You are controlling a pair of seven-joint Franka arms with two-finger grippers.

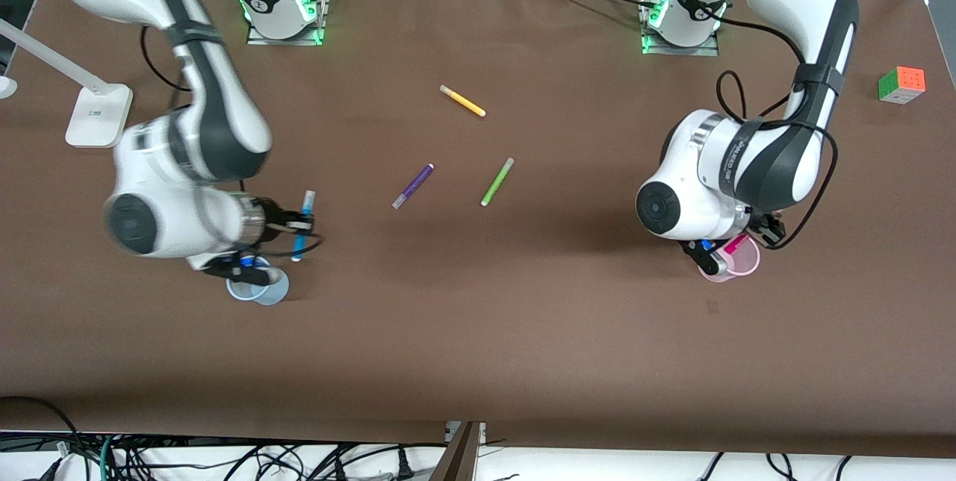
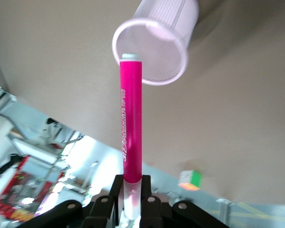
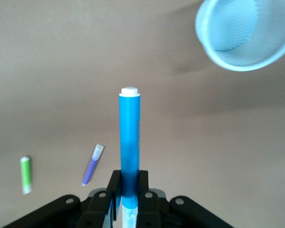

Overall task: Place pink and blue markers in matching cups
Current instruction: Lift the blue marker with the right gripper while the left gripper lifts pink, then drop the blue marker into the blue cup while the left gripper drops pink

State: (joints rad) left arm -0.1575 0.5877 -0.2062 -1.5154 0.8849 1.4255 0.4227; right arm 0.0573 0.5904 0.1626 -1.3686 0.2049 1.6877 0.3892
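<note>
My left gripper (image 1: 728,249) is shut on the pink marker (image 1: 736,244) and holds it over the pale pink cup (image 1: 736,263) at the left arm's end of the table. In the left wrist view the gripper (image 2: 132,190) grips the pink marker (image 2: 132,123) at its pale cap end, and the other end points into the mouth of the pink cup (image 2: 156,42). My right gripper (image 1: 299,225) is shut on the blue marker (image 1: 302,225) over bare table beside the pale blue cup (image 1: 261,289). In the right wrist view the gripper (image 3: 129,187) holds the blue marker (image 3: 129,137) apart from the blue cup (image 3: 244,33).
A purple pen (image 1: 413,186), a lime-green pen (image 1: 497,181) and a yellow pen (image 1: 463,101) lie mid-table. A Rubik's cube (image 1: 901,84) sits near the left arm's end. A white lamp base (image 1: 97,116) stands at the right arm's end.
</note>
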